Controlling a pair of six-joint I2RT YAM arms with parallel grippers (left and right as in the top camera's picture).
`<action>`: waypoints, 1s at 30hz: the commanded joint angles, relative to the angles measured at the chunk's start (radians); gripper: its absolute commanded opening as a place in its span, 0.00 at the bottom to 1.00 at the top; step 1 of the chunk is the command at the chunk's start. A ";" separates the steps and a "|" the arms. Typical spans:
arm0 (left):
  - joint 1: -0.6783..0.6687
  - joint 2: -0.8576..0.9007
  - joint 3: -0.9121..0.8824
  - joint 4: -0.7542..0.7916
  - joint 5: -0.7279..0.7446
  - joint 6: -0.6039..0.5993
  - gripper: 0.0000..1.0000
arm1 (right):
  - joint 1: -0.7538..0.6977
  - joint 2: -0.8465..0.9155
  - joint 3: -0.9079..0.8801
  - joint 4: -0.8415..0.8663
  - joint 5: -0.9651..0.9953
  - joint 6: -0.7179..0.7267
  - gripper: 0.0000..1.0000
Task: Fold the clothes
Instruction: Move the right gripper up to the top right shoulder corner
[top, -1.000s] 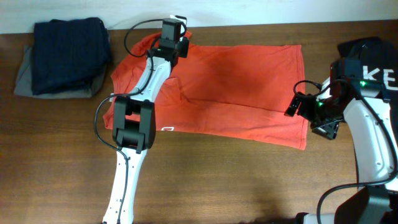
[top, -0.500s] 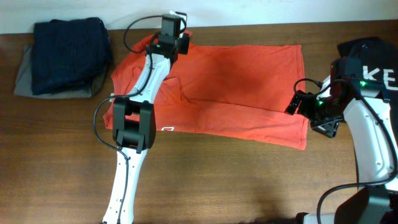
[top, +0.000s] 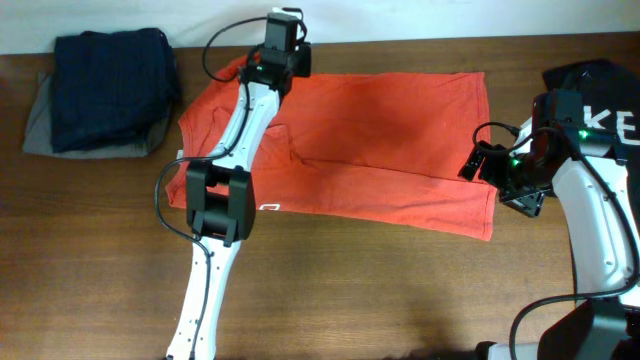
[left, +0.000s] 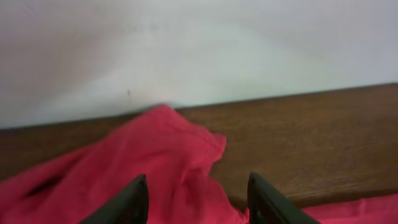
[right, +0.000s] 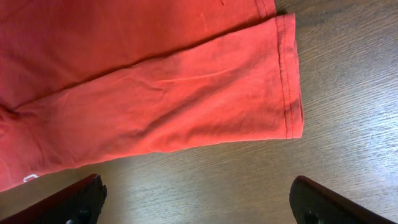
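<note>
The clothes, an orange-red T-shirt (top: 380, 140), lie spread flat across the middle of the wooden table, with a small white logo near the front left hem. My left gripper (top: 284, 38) hovers over the shirt's back left corner by the wall. Its jaws stand apart in the left wrist view (left: 198, 199), with a bunched sleeve of the shirt (left: 161, 162) lying loose below and beyond them. Over bare wood my right gripper (top: 497, 185) is wide open just off the shirt's front right corner. In the right wrist view (right: 199, 205) the hemmed shirt edge (right: 155, 81) lies ahead of it.
A stack of folded dark navy and grey garments (top: 105, 90) sits at the back left. A black garment with white lettering (top: 600, 100) lies at the right edge behind the right arm. The white wall (left: 199, 50) runs along the table's back edge.
My left gripper has opened, let the shirt's back left corner drop, and shifted slightly toward the wall. The right arm has barely moved.
</note>
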 joint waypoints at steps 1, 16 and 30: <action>-0.014 0.057 0.013 0.009 0.007 -0.017 0.51 | 0.003 -0.003 -0.003 -0.001 -0.006 -0.010 0.99; -0.010 0.093 0.013 0.066 -0.027 -0.013 0.21 | 0.003 -0.003 -0.003 -0.009 -0.005 -0.010 0.99; -0.006 0.090 0.103 -0.034 -0.027 -0.013 0.01 | -0.005 0.180 0.101 0.479 -0.002 -0.010 0.72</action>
